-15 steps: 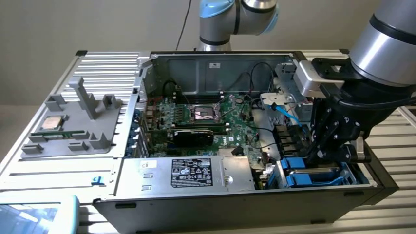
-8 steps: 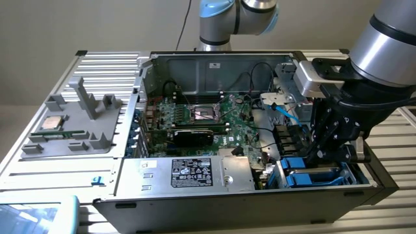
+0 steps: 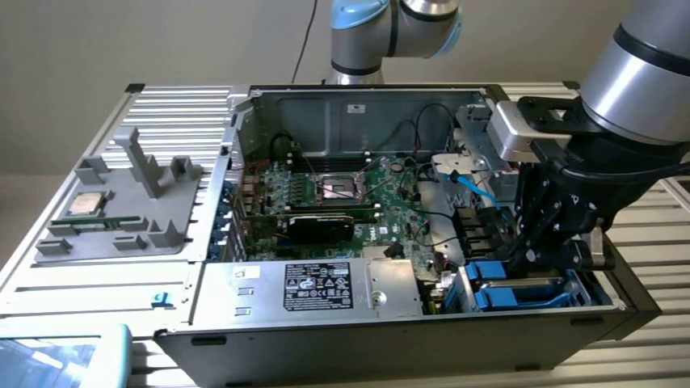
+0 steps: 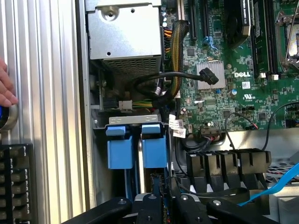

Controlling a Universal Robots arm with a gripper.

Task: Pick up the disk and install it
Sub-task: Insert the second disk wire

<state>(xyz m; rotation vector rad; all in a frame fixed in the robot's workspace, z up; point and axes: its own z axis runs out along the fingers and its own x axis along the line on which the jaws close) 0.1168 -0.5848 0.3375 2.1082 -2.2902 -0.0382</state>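
A: where's the disk [image 3: 518, 289]?
B: in its blue carrier, down in the PC case [image 3: 356, 343] drive bay
A: gripper [image 3: 536, 257]?
B: clenched, right above the carrier, can't tell if it's gripping it

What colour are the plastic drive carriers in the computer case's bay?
Blue plastic drive carriers, clearest in the wrist view.

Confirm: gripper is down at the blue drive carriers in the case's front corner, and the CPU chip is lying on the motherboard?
Not quite. The gripper is down at the blue drive carriers, but the CPU chip lies on the grey parts tray outside the case, at the exterior view's left, not on the motherboard. The exterior view shows it.
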